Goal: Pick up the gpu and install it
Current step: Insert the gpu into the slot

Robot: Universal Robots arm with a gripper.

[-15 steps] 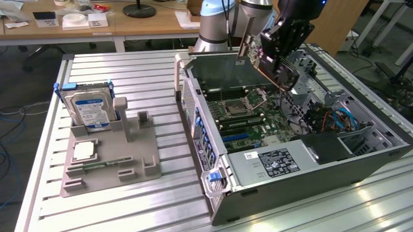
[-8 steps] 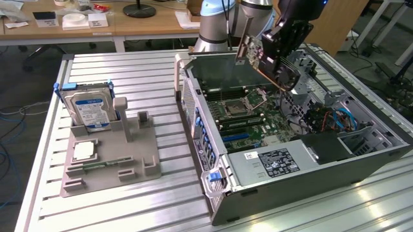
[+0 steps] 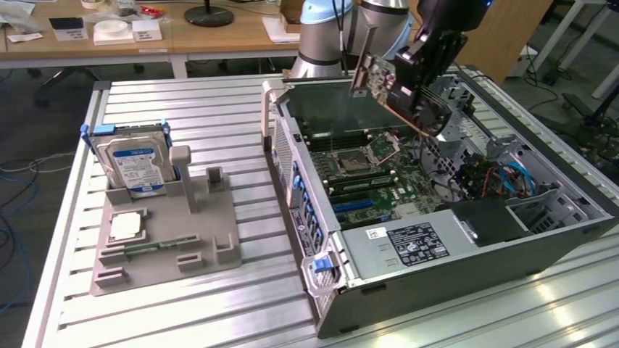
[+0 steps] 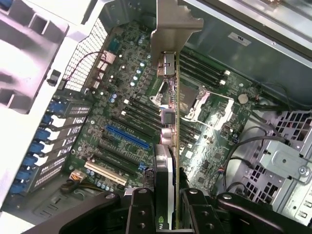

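Black hand (image 3: 422, 80) clamped on gpu (image 3: 379, 83), held above motherboard (image 3: 372, 177)

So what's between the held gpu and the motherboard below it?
Only open air: the gripper holds the gpu above the motherboard, clear in the exterior view.

Bright, even overhead light floods my workspace; glare streaks the ribbed aluminium table (image 3: 242, 304). At my wrist, the white case wall (image 4: 29, 63) blows out, the motherboard (image 4: 122, 126) glints, and nearby edges blur softly.
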